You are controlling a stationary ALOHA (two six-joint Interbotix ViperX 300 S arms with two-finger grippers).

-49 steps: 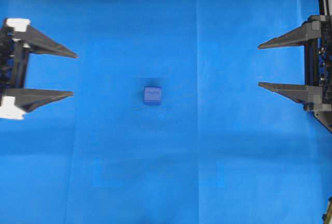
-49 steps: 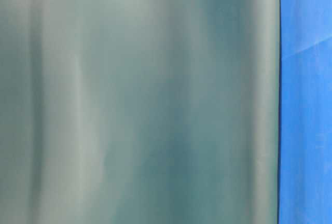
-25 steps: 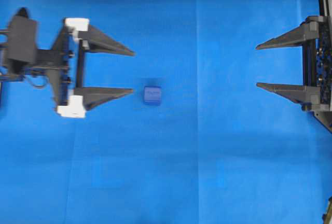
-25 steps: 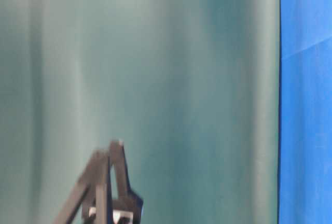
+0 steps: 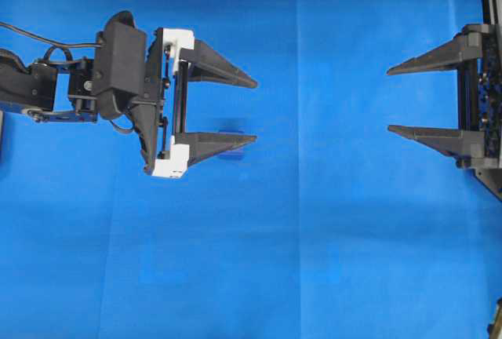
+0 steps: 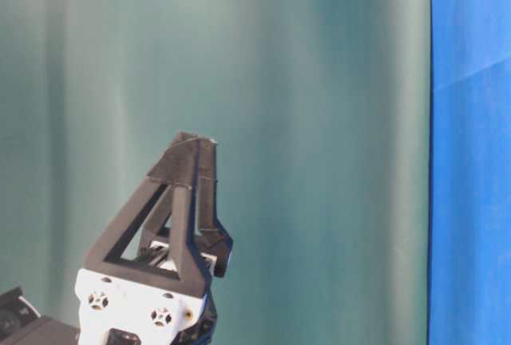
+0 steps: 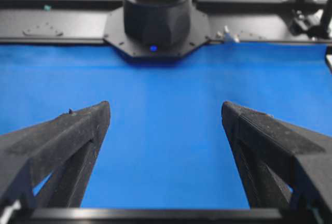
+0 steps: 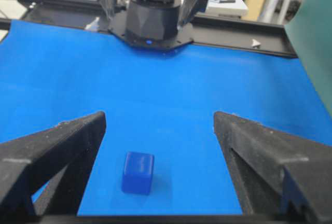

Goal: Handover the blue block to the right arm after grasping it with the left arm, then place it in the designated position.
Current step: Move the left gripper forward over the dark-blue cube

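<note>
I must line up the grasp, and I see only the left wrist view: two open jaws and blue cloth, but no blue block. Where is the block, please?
Observer: The right wrist view shows the blue block lying on the cloth, free of any grip.
Operator: Is it between my jaws?
Observer: No. In the overhead view one finger of the left gripper covers most of the block, so it is not in the gap.
Operator: And the other arm?
Observer: The right gripper is at the right edge of the overhead view, jaws open, holding nothing.
</note>
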